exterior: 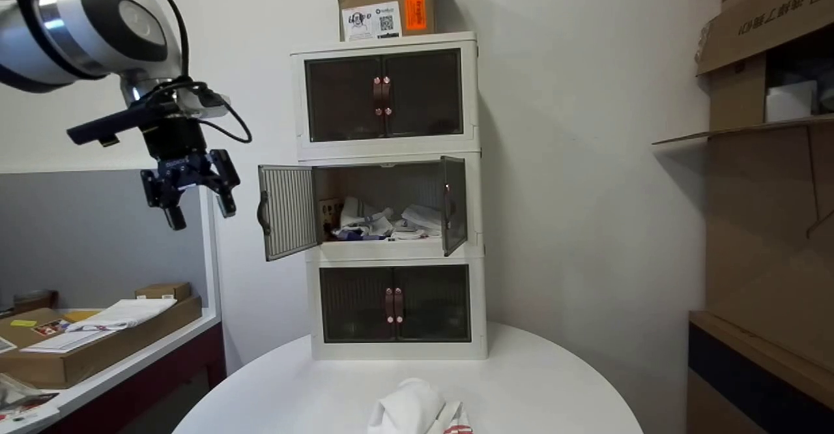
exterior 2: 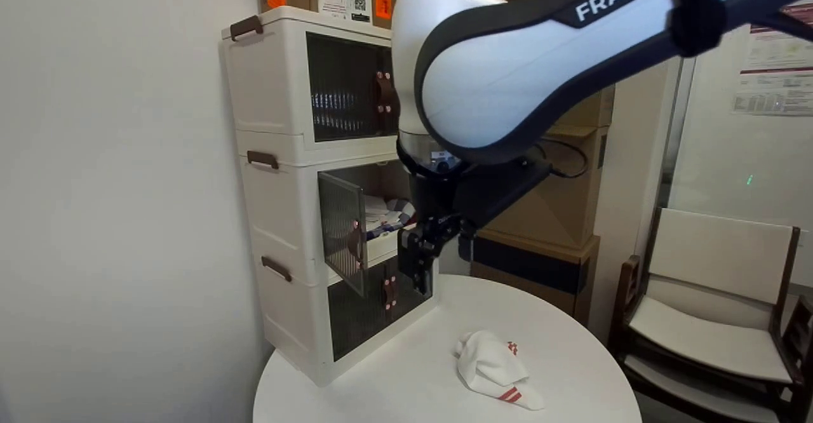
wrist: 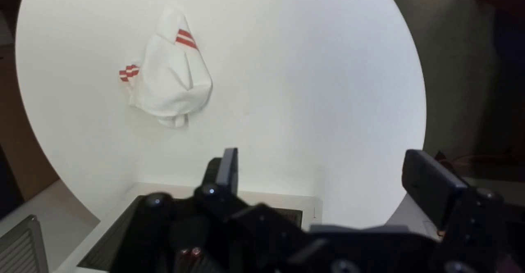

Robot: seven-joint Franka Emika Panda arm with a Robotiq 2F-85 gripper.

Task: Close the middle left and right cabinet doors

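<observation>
So, lead-up phase, I'd judge, neither half of the job done: the tall white three-tier cabinet gapes at its middle tier. The grey ribbed left middle door is swung wide to the left, its dark curved handle at the free edge; the dark tinted right middle door juts out to the near side. The dark top pair and dark bottom pair are shut. And the black two-fingered gripper? Jaws well apart, nothing between them, hanging on the near side of the cabinet, a gap to the left middle door showing in both exterior views. Left door first, by the look of it. That calls for getting round to its outer face, then a steady push right and far, following its swing. Press on the inner face and it would only go wider. Then across to the right for its partner.
</observation>
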